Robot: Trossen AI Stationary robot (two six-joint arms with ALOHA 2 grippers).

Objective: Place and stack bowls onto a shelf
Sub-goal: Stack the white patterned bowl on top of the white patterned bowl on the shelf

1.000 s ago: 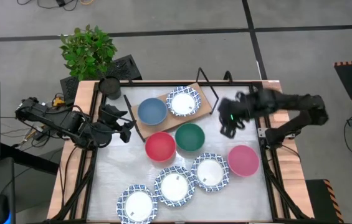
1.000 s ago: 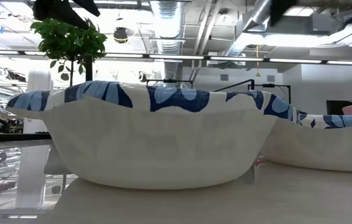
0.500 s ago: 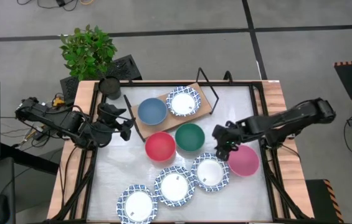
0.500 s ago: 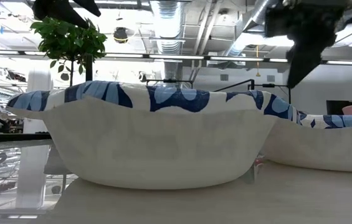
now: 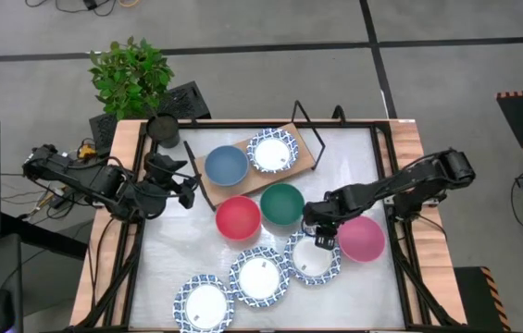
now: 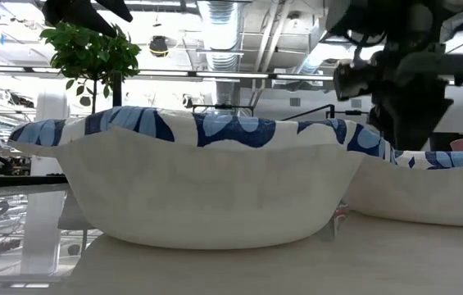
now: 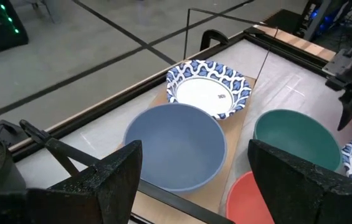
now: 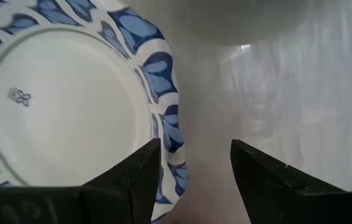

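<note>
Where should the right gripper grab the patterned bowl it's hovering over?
On the rim nearest the green bowl. The patterned bowl sits upright and shallow with a thin flared edge, so the open right gripper can likely straddle it from above, one finger inside and one outside.

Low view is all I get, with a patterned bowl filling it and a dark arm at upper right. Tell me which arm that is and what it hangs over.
Observer: It is the right arm. Its right gripper hangs over the rim of a patterned bowl beside the pink bowl.
Operator: Report its fingers.
Observer: Open. The right wrist view shows the two fingers apart, with the bowl's rim running toward the gap and nothing between them.
Operator: Report the shelf.
Observer: The shelf holds a blue bowl and another patterned bowl, side by side.
Operator: And the other arm.
Observer: The left gripper waits open at the table's left edge, near the shelf.
</note>
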